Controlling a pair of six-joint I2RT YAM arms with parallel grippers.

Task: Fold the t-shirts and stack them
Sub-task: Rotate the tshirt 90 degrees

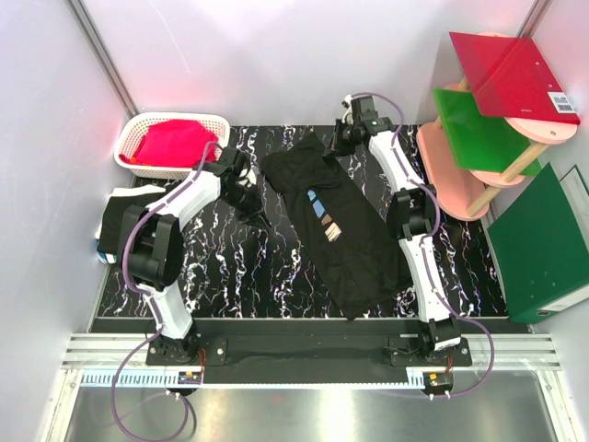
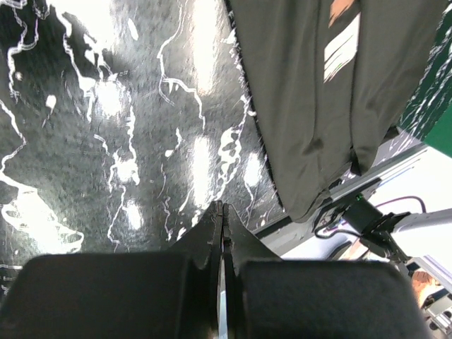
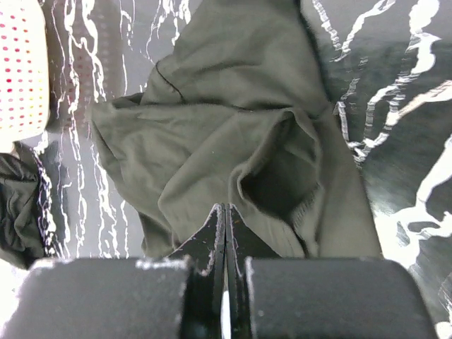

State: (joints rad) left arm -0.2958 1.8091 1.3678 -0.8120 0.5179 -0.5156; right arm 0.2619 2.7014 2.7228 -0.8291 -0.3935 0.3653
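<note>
A black t-shirt (image 1: 340,239) lies spread out diagonally across the middle of the marbled table (image 1: 221,267), with slanted blue, orange and pale strokes on its chest (image 1: 322,214). Its far end is rumpled (image 3: 233,127). My right gripper (image 1: 331,147) hovers over that rumpled end, jaws shut (image 3: 226,209) and no cloth pinched between them. To the left of the shirt, my left gripper (image 1: 255,212) is above bare tabletop, shut and empty (image 2: 220,207), and the shirt (image 2: 318,92) is off to its right. A second black t-shirt (image 1: 120,216) lies folded at the table's left edge.
A white basket (image 1: 138,129) with red cloth inside (image 1: 177,143) stands at the back left, also seen in the right wrist view as the basket (image 3: 21,70). A pink shelf stand (image 1: 451,166) carrying red and green boards, and a green folder (image 1: 543,244), stand to the right.
</note>
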